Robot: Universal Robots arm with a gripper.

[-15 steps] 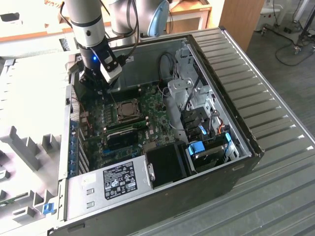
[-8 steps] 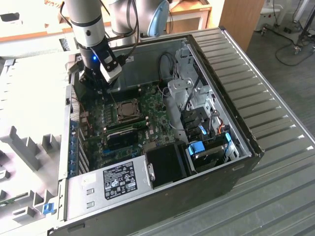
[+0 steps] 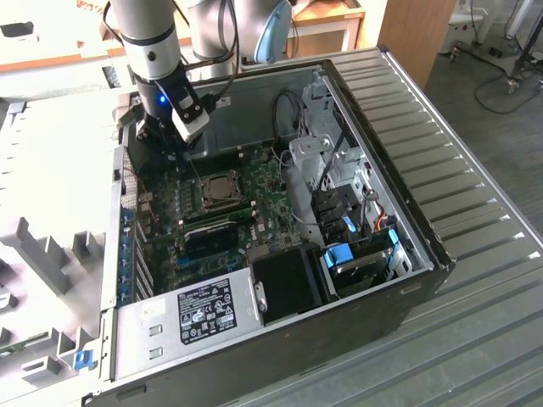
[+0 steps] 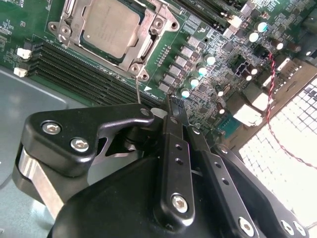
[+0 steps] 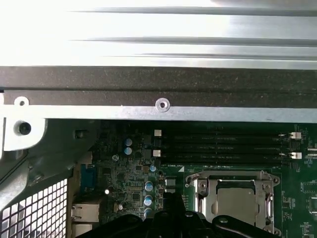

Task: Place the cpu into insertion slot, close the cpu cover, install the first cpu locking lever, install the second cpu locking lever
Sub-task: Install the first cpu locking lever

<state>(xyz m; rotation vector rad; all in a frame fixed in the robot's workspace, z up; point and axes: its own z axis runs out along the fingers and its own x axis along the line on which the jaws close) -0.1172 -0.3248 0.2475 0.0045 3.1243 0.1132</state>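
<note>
1. An open computer case (image 3: 386,102) lies on its side on a slatted metal table (image 3: 488,339), so its green motherboard (image 3: 263,216) faces up within the arm's reach.
2. The cpu (image 4: 110,27) sits flat inside the insertion slot (image 3: 225,193), silver-grey top upward. It looks fully seated, so step 1 of the task appears done.
3. The cpu cover (image 4: 146,47), a silvery frame, lies down around the chip and shows it through its cut-out. It looks closed.
4. A thin wire locking lever (image 4: 138,88) rises from the socket's corner toward the end effector. Since it stands off the board, it seems not yet latched.
5. The end effector (image 4: 171,106) hangs just beside the socket, above the edge of the long memory slots (image 4: 74,64). Its fingers are pressed together with nothing between them, a narrow shape likely suited to pushing the wire. The tips are close beside the lever's free end; I cannot tell if they touch it.
</note>
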